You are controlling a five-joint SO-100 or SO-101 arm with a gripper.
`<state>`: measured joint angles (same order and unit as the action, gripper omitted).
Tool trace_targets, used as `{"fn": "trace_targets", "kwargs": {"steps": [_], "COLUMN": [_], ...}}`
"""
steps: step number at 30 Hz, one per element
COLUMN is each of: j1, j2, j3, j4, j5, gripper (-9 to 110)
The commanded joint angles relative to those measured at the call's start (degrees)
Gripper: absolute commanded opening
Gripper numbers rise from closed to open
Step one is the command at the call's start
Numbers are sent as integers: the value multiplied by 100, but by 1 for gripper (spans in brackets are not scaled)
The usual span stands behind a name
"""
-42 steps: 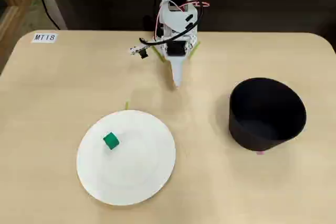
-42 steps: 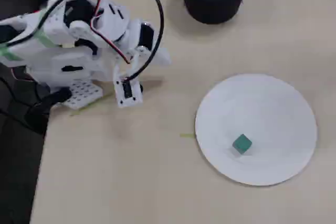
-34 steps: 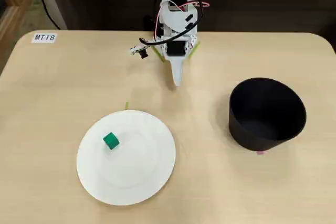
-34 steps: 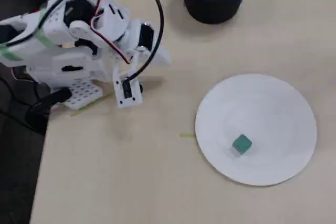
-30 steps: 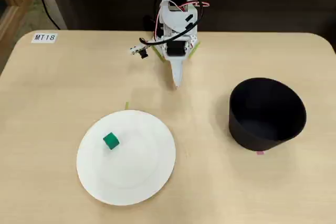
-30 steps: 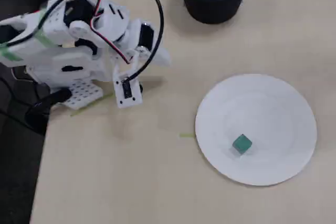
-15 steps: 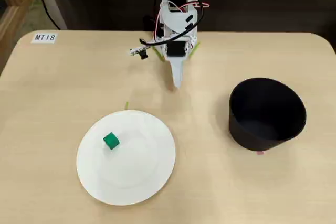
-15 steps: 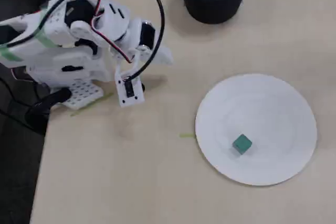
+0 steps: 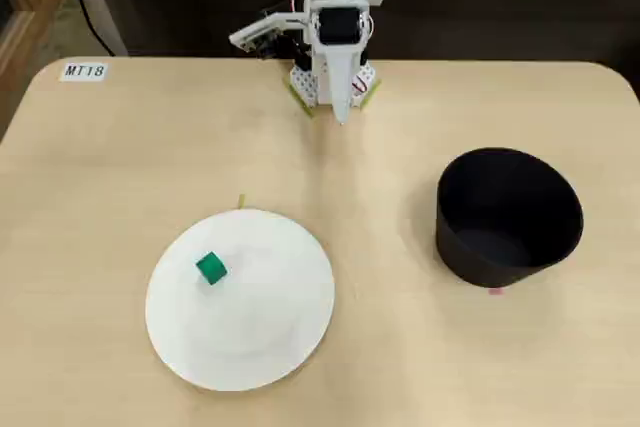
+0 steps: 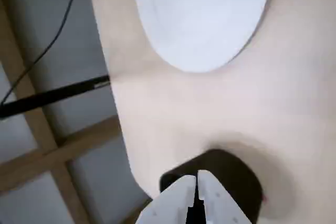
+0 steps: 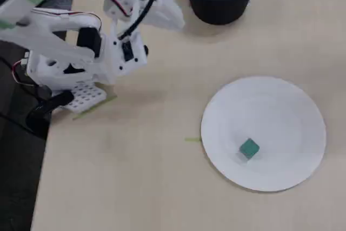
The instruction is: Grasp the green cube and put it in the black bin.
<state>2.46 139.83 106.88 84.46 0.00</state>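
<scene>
One cube (image 9: pixel 211 268), green, sits on the plate (image 9: pixel 280 347), left of its centre in the fixed view facing the arm. Landmark = plate: tool (image 9: pixel 342 112) is up and right of it, near the arm base, well clear; bin (image 9: pixel 508 217) sits right of the plate on the desk (image 9: pixel 100 167). Tool is closed, tips together, holding nothing. Risks: the cube is small, so a misaligned approach could nudge it across the slick plate or shift the plate itself. Count: one cube, one plate, one bin, one tool.
</scene>
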Motion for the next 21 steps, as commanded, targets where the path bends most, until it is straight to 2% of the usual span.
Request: {"fn": "trace_targets", "kwargs": {"steps": [1,4,13,21], "j1": [457,888,1547,1986], "j2": [-2013,-2927,-4614,-5634], "j3": [-2461,-3234,-3498,-3621], "j4": [501,896,773,360], "j5": [9,220,844,738], "gripper": [0,0,0,0]}}
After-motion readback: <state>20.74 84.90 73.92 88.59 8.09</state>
